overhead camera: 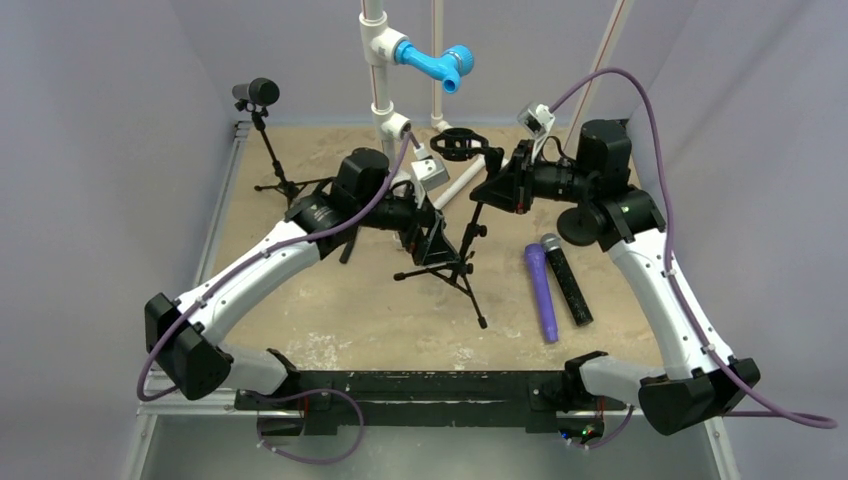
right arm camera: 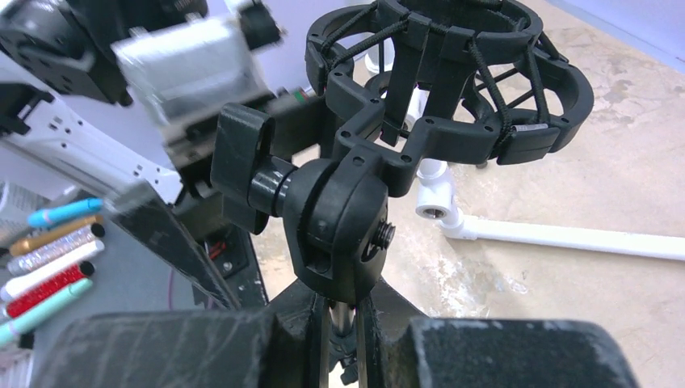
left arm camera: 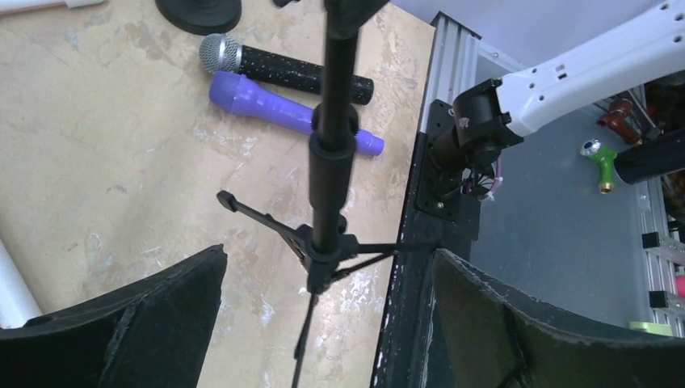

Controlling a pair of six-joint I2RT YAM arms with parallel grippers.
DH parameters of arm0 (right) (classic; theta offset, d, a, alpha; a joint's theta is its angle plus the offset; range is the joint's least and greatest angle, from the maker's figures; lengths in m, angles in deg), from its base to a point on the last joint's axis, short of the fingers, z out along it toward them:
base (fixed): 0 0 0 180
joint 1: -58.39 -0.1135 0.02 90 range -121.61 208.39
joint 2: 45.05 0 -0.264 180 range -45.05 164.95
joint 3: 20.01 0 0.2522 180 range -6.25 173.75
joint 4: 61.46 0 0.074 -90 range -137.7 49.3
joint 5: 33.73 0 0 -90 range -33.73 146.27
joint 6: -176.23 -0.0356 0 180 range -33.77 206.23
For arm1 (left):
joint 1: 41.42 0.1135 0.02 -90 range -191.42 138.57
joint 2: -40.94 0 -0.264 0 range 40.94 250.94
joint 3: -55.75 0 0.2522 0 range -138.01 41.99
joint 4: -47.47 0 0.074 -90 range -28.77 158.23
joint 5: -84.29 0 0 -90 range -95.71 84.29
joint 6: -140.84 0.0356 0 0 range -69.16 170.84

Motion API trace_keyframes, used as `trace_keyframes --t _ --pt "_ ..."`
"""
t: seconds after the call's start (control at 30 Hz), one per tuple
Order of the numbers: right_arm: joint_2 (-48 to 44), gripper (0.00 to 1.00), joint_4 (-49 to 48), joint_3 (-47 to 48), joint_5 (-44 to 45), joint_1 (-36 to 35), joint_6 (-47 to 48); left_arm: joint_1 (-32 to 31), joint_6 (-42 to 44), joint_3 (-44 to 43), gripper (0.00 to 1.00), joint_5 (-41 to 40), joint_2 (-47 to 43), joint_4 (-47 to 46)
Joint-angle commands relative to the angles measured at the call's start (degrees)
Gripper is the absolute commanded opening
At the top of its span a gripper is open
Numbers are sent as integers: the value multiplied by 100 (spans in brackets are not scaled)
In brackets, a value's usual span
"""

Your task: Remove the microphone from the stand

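A black tripod stand (overhead camera: 462, 240) stands mid-table, and its shock mount (overhead camera: 459, 145) is empty. It also shows in the right wrist view (right arm camera: 452, 89). A purple microphone (overhead camera: 541, 290) and a black microphone (overhead camera: 567, 278) lie side by side on the table to the right; both show in the left wrist view (left arm camera: 283, 105) (left arm camera: 283, 71). A second small stand (overhead camera: 275, 160) at the back left holds a black microphone (overhead camera: 258, 93). My right gripper (right arm camera: 343, 339) is shut on the stand pole just under the mount's swivel. My left gripper (left arm camera: 331, 323) is open, with the lower pole (left arm camera: 333, 162) between its fingers, untouched.
A white pipe frame with a blue fitting (overhead camera: 432, 62) rises at the back, and a white pipe (right arm camera: 565, 238) lies on the table behind the stand. A black round base (overhead camera: 582, 222) sits by the right arm. The table's black front rail (left arm camera: 404, 307) is close to the tripod legs.
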Motion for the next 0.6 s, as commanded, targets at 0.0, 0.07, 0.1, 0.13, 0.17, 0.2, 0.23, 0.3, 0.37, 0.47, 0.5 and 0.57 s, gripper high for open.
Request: trace_keyframes --t 0.0,0.07,0.1,0.13,0.17,0.2,0.23,0.3,0.37,0.47,0.5,0.57 --pt "-142 0 -422 415 -75 166 -724 -180 -258 -396 93 -306 346 -66" --pt "-189 0 -373 449 -80 182 -770 -233 -257 -441 92 -294 450 -93" --pt "-215 0 -367 459 -82 190 -784 -260 -253 -452 91 -286 489 -109" --pt "-237 0 -362 460 -82 198 -805 -280 -249 -464 90 -256 537 -122" --pt "-256 0 -372 442 -76 211 -842 -318 -251 -475 88 -204 580 -139" --pt "-273 0 -397 430 -78 222 -890 -346 -252 -488 86 -160 618 -161" --pt "-284 0 -435 401 -93 240 -949 -374 -249 -489 85 -114 658 -199" --pt "-298 0 -555 324 -152 290 -1099 -419 -241 -529 81 -55 759 -215" --pt "-310 0 -668 273 -210 333 -1230 -440 -246 -611 73 42 903 -208" --pt "-350 0 -676 230 -223 376 -1259 -451 -292 -700 57 174 1062 -207" --pt "-374 0 -672 212 -223 384 -1258 -462 -299 -697 52 210 1094 -231" --pt "-403 0 -661 171 -240 393 -1261 -471 -293 -700 39 303 1135 -268"
